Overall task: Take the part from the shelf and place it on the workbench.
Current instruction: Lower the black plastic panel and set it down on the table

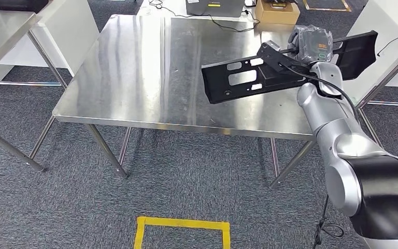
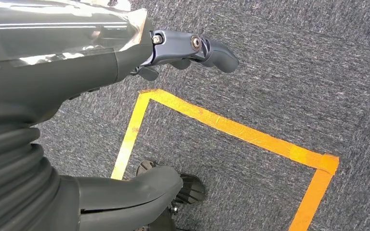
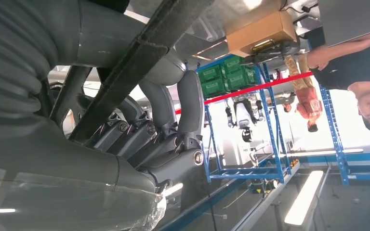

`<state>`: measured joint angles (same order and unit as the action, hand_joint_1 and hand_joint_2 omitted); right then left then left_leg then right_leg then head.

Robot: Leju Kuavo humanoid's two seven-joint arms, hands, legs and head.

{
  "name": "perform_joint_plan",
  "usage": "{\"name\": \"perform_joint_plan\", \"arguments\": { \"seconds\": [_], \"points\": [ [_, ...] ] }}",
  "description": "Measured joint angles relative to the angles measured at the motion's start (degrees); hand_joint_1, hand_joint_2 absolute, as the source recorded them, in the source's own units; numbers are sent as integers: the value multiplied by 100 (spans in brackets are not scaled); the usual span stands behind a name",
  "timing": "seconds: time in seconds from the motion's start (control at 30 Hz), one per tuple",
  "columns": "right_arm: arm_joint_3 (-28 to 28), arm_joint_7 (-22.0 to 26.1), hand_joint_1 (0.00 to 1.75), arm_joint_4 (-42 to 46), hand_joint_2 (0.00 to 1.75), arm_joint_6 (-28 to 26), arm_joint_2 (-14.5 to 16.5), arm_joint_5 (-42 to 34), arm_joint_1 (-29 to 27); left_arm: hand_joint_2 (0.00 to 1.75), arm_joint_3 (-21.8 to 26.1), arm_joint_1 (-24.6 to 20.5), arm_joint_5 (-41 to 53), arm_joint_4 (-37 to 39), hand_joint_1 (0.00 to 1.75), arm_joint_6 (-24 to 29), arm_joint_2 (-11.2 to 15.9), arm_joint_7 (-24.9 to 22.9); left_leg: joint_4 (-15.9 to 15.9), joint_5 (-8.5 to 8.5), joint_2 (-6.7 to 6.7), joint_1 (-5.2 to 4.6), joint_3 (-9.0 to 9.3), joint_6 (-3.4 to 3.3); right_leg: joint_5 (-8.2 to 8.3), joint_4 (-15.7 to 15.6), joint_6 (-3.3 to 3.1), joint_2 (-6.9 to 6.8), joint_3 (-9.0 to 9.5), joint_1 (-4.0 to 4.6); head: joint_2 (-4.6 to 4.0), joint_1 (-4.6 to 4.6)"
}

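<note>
The steel surface (image 1: 134, 72) stands on grey carpet, and over its right part the long black part (image 1: 243, 78) hangs level, just above the metal, one end reaching past the surface's right edge. The right hand (image 1: 290, 59) grips that part near its middle, fingers wrapped around it. Away from the surface, the left hand (image 2: 125, 57) hangs over the carpet by yellow floor tape (image 2: 231, 127), fingers apart and holding nothing.

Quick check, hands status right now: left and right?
Left hand: holding nothing, fingers apart, hanging over the carpet.
Right hand: gripping the black part above the steel workbench.
</note>
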<state>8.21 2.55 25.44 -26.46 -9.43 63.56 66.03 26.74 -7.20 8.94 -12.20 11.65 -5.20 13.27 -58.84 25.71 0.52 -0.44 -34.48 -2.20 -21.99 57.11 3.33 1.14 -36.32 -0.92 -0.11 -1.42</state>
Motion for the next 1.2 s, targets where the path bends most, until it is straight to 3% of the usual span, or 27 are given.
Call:
{"name": "perform_joint_plan", "arguments": {
  "seconds": [0.43, 0.57, 0.63, 0.7, 0.77, 0.83, 0.87, 0.9, 0.97, 1.03, 1.13, 1.2],
  "points": [
    [21, -34, 175, -22, 175, 62, 58, 32, 41, 175, 13, 2, 9, 0, 0, 22, 10, -91, -21, 0, 3, -16, -30, -14, 18, -6, 25, 0, -3, -39, 0, 1],
    [21, -34, 175, -33, 175, 67, 67, 27, 43, 175, 13, 2, 9, 0, 0, 19, 21, -94, -39, -4, 2, -39, -45, -61, 37, -17, 72, 2, -3, -66, 0, 1],
    [21, -33, 175, -33, 175, 67, 64, 24, 49, 175, 13, 1, 9, 0, 0, 17, 17, -93, 10, -45, -16, -29, -22, -126, 22, 5, 104, -7, -33, -65, 0, 2],
    [22, -33, 175, -34, 175, 67, 55, 22, 60, 175, 13, 0, 9, 0, 0, 16, 11, -93, 72, -94, -46, 5, -5, -196, -172, 352, 73, -32, -209, -64, 0, -5],
    [25, -32, 175, -42, 175, 66, 48, 21, 62, 175, 13, 3, 9, 0, 0, 11, 11, -93, 86, -106, -68, 21, -18, -219, -514, 1135, 24, -48, -558, -73, 0, -14],
    [25, -32, 175, -60, 175, 65, 39, 19, 40, 175, 13, 9, 14, 0, 0, -7, 9, -93, 83, -105, -84, 24, -26, -215, -699, 1715, 50, -51, -792, -76, 0, -14],
    [26, -32, 175, -69, 175, 65, 35, 17, 27, 175, 13, 10, 19, 1, 0, -19, 5, -93, 81, -101, -90, 29, -26, -205, -671, 1691, 89, -55, -756, -80, 0, -14],
    [26, -31, 175, -75, 175, 63, 30, 15, 20, 175, 13, 12, 26, 1, 0, -28, 2, -93, 77, -96, -97, 38, -23, -188, -572, 1446, 139, -66, -612, -88, 0, -14],
    [28, -23, 175, -79, 175, 61, 10, 9, 27, 175, 13, 11, 46, 1, 0, -41, 2, -93, 53, -68, -103, 43, -22, -121, -336, 619, 212, -126, -149, -94, 0, -18],
    [30, -16, 175, -79, 175, 61, -16, 0, 38, 175, 12, 10, 62, 0, 0, -57, 7, -93, 31, -41, -109, 23, -34, -40, -256, 128, 148, -147, 125, -64, 0, -14],
    [30, -10, 175, -80, 175, 63, -62, -15, 17, 175, 11, 11, 81, 1, 0, -67, 8, -102, 12, -5, -123, 34, -54, 47, -281, 87, -32, -102, 150, -71, 0, 4],
    [29, 0, 175, -79, 175, 64, -79, -22, 13, 175, 9, 8, 103, 0, 0, -68, 8, -107, -264, 154, -111, 63, -187, 108, -298, 82, -122, -81, 193, -107, 0, 19]
  ]
}}
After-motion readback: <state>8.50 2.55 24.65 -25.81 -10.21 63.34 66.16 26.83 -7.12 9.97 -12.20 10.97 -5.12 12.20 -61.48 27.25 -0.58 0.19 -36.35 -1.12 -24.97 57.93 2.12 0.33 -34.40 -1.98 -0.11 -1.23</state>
